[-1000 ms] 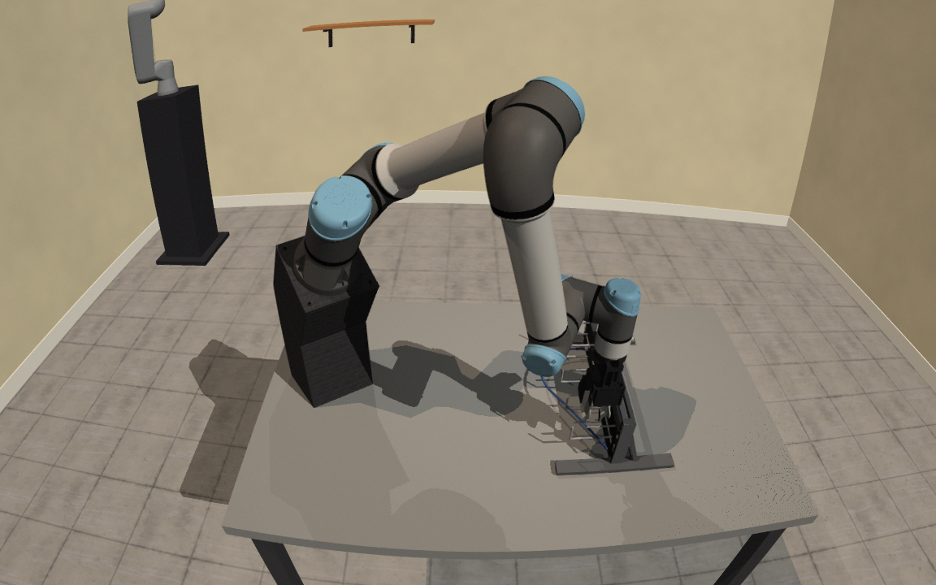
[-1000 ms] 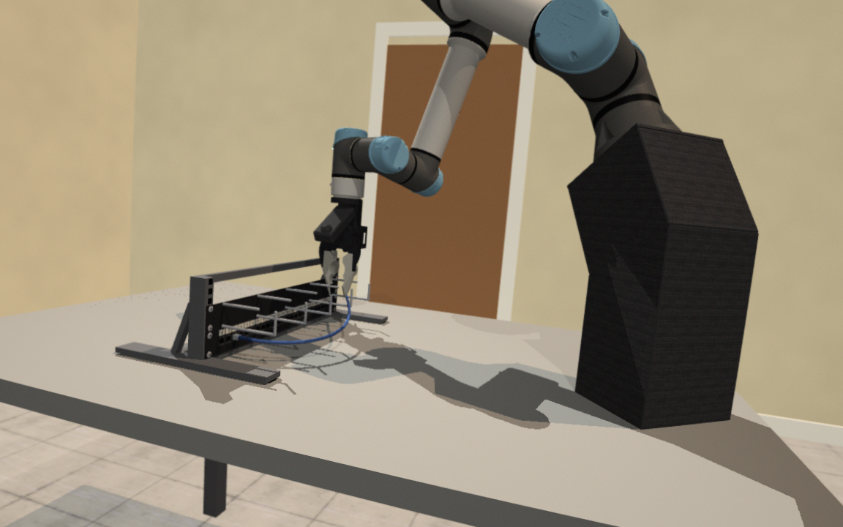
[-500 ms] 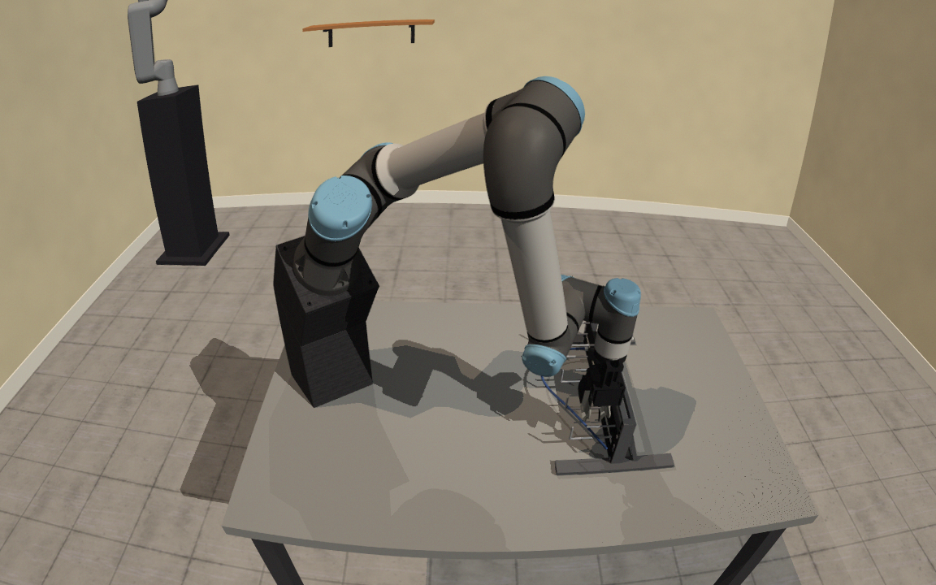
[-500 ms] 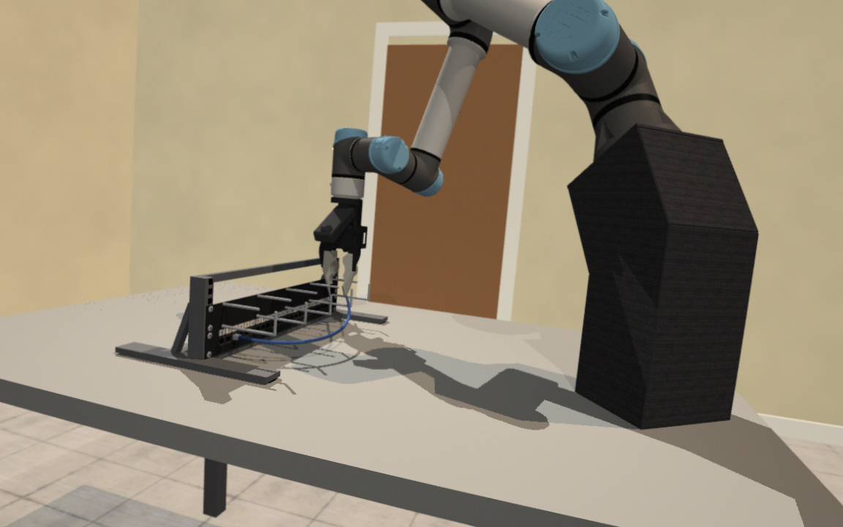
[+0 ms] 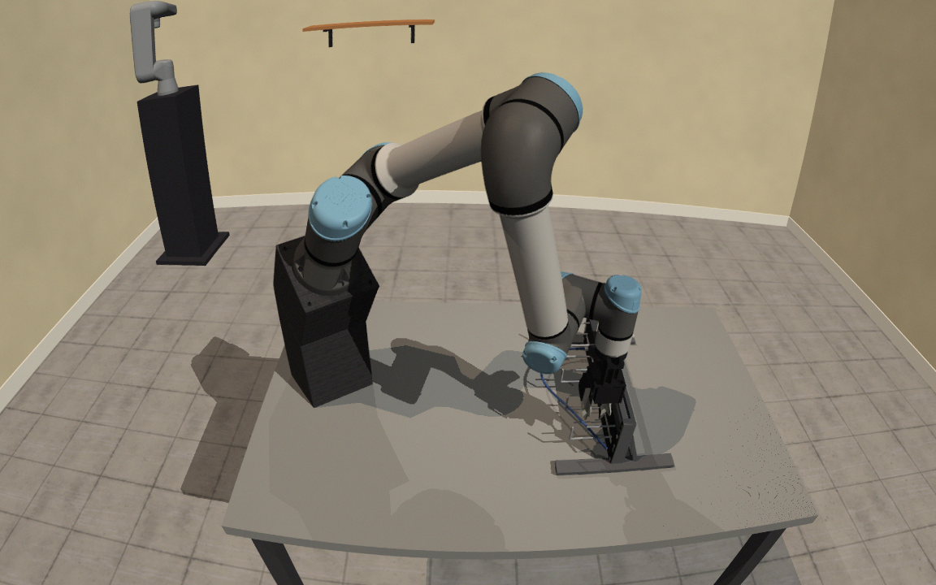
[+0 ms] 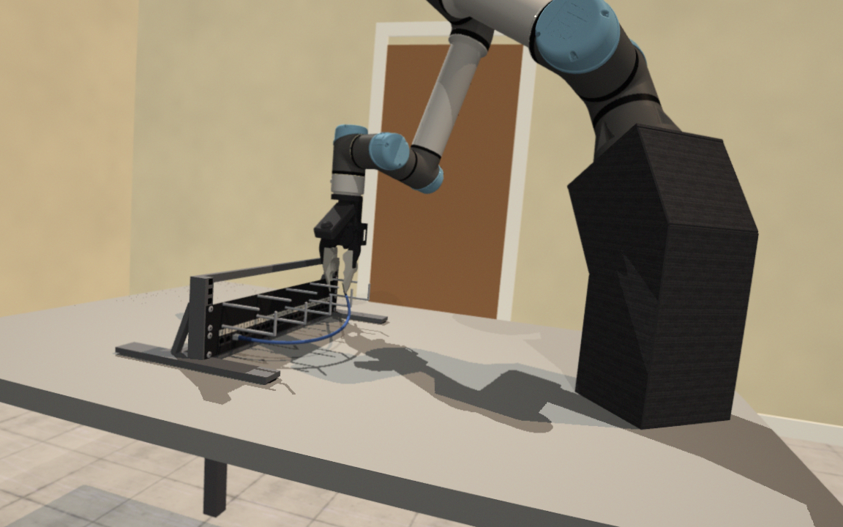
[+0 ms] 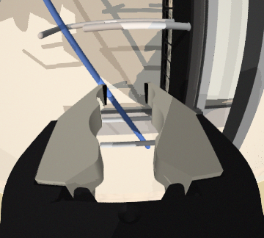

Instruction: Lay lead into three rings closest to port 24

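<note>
Blue lead [image 5: 565, 407] [image 6: 348, 314] [image 7: 81, 54] passes between parted fingers; end effector [image 5: 597, 413] [image 6: 338, 288] [image 7: 125, 85] open, gripping nothing.

A robotics lab, by the look of it: an arm on a dark pedestal [image 5: 301, 341] [image 6: 699, 314], its fingers [image 5: 587, 401] [image 6: 338, 288] above a port rack [image 5: 622, 429] [image 6: 199, 318] [image 7: 177, 47], and another pedestal-mounted arm [image 5: 142, 47] well apart from them.

Here's the arm [image 5: 436, 151] [image 6: 447, 91], bent high at the elbow [image 5: 522, 149], forearm [image 5: 535, 276] [image 6: 448, 94] sloping down to the wrist [image 5: 618, 309] [image 6: 348, 154]! In the exterior view the gripper [image 5: 597, 410] [image 6: 339, 288] [image 7: 125, 85] hangs at six o'clock below that wrist, pointing straight down, and its pale fingers stand apart, partly open, at nine and three o'clock in the wrist view!
</note>
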`<state>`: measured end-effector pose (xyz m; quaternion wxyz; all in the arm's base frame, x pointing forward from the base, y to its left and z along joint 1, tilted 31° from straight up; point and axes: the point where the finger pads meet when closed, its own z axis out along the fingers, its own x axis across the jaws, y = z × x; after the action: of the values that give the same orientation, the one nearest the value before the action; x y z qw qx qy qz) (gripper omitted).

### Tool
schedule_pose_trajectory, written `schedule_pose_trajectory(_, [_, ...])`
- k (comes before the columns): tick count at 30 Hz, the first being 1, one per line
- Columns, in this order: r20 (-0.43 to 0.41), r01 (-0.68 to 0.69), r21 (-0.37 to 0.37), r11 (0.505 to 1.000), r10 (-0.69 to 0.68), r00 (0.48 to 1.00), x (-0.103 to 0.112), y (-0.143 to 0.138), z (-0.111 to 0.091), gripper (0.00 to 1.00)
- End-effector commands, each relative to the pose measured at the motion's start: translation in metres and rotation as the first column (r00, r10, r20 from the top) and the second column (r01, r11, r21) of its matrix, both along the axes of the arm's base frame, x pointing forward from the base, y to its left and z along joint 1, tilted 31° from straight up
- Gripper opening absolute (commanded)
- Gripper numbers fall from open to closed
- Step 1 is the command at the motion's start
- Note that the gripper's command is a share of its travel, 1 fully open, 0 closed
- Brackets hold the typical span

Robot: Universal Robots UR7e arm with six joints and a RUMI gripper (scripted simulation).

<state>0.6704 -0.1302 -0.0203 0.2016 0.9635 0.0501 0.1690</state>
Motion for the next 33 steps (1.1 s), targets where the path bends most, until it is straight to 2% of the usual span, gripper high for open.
schedule_pose_trajectory(1, [0.001, 0.0, 0.0, 1.0, 0.0, 1.0, -0.002, 0.003, 0.007, 0.2])
schedule_pose_trajectory(15, [0.001, 0.0, 0.0, 1.0, 0.0, 1.0, -0.017, 0.019, 0.044, 0.2])
schedule_pose_trajectory(26, [0.001, 0.0, 0.0, 1.0, 0.0, 1.0, -0.024, 0.026, 0.06, 0.2])
schedule_pose_trajectory(33, [0.001, 0.0, 0.0, 1.0, 0.0, 1.0, -0.025, 0.027, 0.063, 0.2])
